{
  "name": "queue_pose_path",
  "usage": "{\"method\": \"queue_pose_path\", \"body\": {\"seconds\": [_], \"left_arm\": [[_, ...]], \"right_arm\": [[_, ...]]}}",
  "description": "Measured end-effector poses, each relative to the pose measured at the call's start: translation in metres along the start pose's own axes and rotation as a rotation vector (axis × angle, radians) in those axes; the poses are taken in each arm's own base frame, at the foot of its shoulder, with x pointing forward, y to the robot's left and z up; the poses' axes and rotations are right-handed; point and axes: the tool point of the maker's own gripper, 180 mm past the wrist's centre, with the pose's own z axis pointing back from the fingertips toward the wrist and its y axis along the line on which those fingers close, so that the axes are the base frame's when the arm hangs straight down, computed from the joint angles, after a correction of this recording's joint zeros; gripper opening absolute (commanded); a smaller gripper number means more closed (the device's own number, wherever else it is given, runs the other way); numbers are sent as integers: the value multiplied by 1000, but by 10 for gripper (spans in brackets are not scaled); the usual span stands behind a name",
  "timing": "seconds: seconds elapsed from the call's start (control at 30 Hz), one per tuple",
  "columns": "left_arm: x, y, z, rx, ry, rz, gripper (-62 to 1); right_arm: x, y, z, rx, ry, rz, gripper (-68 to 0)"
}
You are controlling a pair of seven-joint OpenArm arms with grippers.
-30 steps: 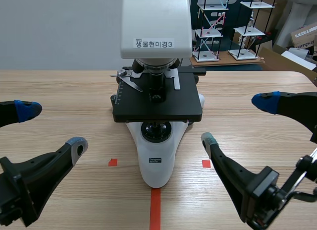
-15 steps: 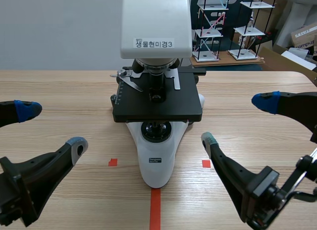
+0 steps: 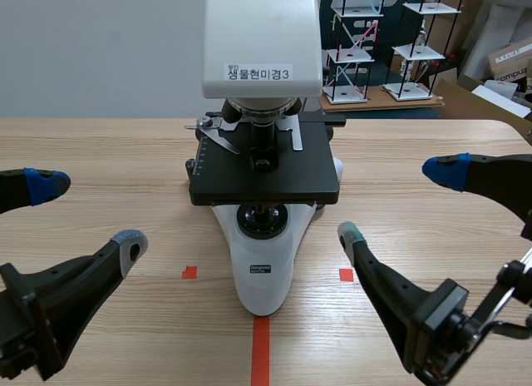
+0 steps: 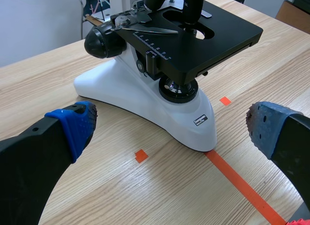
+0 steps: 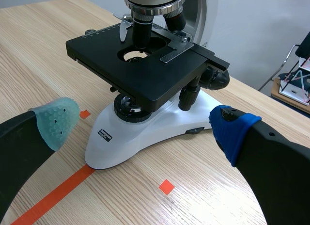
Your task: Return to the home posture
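Observation:
A white microscope (image 3: 263,195) with a black stage (image 3: 264,165) stands at the table's middle, its base (image 3: 262,278) toward me. My left gripper (image 3: 79,215) hovers open at the near left, well clear of the microscope, holding nothing. My right gripper (image 3: 399,203) hovers open at the near right, also apart from it and holding nothing. In the left wrist view the microscope (image 4: 164,84) lies ahead of my left gripper (image 4: 169,125), between its spread fingers. The right wrist view shows the microscope (image 5: 145,99) ahead of my right gripper (image 5: 140,120).
The wooden table (image 3: 100,153) runs back to a wall. Behind the far right edge stand wire model racks (image 3: 357,45) and cardboard boxes (image 3: 511,61). Bare wood lies on both sides of the microscope.

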Motion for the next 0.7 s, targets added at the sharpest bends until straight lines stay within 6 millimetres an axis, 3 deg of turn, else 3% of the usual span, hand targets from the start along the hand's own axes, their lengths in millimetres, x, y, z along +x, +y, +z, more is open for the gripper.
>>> {"method": "queue_pose_path", "body": {"seconds": [0.7], "left_arm": [[0,0,0,0,0,0,14]], "right_arm": [[-2,0,0,0,11,0,-84]]}}
